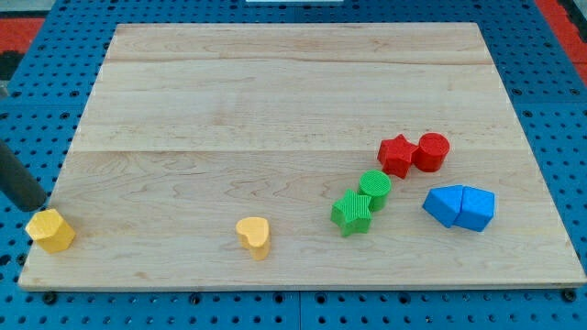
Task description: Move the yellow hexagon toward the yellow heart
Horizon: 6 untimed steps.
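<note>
The yellow hexagon (50, 230) sits near the board's bottom left corner. The yellow heart (254, 236) lies to its right, near the bottom edge, well apart from it. My rod comes in from the view's left edge, and my tip (37, 207) is just above and left of the yellow hexagon, touching or almost touching it.
A green star (351, 213) and a green cylinder (374, 187) touch at centre right. A red star (397, 155) and a red cylinder (431, 151) sit above them. Two blue blocks (459, 207) lie together at the right. The wooden board (293, 92) rests on blue pegboard.
</note>
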Available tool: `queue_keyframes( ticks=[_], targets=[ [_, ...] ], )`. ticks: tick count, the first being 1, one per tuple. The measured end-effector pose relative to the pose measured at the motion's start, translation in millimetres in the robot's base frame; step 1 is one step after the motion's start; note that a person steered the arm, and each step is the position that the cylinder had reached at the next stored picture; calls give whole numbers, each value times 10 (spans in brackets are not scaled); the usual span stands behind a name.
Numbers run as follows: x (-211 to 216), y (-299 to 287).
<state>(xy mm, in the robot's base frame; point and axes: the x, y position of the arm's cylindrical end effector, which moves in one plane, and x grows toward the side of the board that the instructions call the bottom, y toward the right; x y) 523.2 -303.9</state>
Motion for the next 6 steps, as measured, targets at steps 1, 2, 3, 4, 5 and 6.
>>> queue_keyframes(
  ticks=[1,2,3,4,5,6],
  targets=[
    [460,51],
    [589,230],
    [263,990],
    [188,654],
    [-104,807],
    [-52,1467]
  ],
)
